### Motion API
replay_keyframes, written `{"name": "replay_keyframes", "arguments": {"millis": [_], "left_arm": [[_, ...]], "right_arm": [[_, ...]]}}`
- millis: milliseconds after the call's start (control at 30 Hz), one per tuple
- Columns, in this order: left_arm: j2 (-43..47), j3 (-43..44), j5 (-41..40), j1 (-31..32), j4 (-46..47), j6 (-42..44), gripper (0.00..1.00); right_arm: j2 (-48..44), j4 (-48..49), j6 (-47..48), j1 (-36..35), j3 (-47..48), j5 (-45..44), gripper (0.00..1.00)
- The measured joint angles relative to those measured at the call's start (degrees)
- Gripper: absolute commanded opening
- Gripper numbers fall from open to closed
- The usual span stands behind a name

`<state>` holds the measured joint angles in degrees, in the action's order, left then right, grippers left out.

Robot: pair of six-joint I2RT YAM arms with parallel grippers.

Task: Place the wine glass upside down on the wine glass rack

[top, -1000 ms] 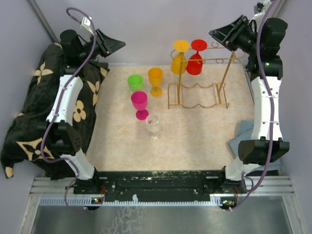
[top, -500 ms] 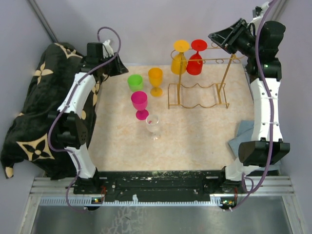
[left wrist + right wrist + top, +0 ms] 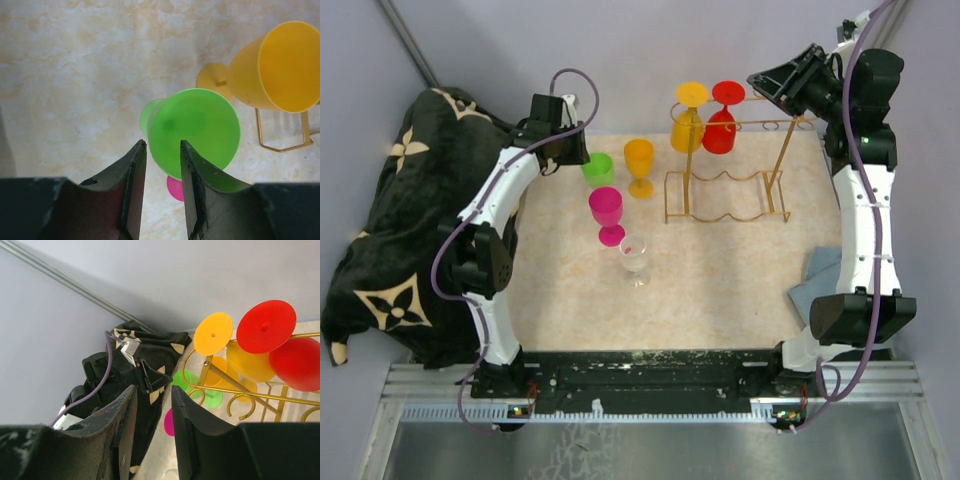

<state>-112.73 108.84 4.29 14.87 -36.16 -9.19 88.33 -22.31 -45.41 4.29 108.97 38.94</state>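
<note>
- green wine glass (image 3: 195, 130) upright; my left gripper (image 3: 162, 145) hangs over it for pickup, jaws half open, empty.
- right gripper (image 3: 153, 389) parked beside wine glass rack (image 3: 687, 180), half open, empty.

Beige marbled tabletop (image 3: 720, 285) carries everything I see. Upright on it, left of centre:
- green plastic wine glass (image 3: 598, 168)
- orange plastic wine glass (image 3: 639, 160), just beside green, on its right
- magenta plastic wine glass (image 3: 606, 207), nearer arm bases
- clear wine glass (image 3: 634, 252), nearest, just beside magenta foot

Thin gold wire rack (image 3: 686, 190) stands far right, wavy base flat on surface. Crumpled grey-blue cloth (image 3: 815, 278) at right edge. Black blanket with cream flower print (image 3: 390, 250) overlaps left edge.
</note>
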Motion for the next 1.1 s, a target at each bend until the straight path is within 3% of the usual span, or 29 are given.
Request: {"name": "replay_keyframes", "arguments": {"millis": [733, 833, 1033, 1100], "left_arm": [[-4.1, 0.0, -7.1, 1.4, -0.5, 1.5, 0.38], [-4.7, 0.0, -7.7, 1.5, -0.8, 1.5, 0.32], [-4.7, 0.1, -8.7, 1.6, -1.0, 1.5, 0.0], [-4.7, 0.2, -9.2, 1.6, -1.0, 1.5, 0.0]], "right_arm": [[-0.5, 0.5, -0.2, 0.0, -1.0, 0.0, 0.35], [-0.5, 0.5, -0.2, 0.0, -1.0, 0.0, 0.34], [-0.5, 0.7, -0.2, 0.0, -1.4, -0.1, 0.34], [-0.6, 0.8, -0.2, 0.0, -1.4, -0.1, 0.35]]}}
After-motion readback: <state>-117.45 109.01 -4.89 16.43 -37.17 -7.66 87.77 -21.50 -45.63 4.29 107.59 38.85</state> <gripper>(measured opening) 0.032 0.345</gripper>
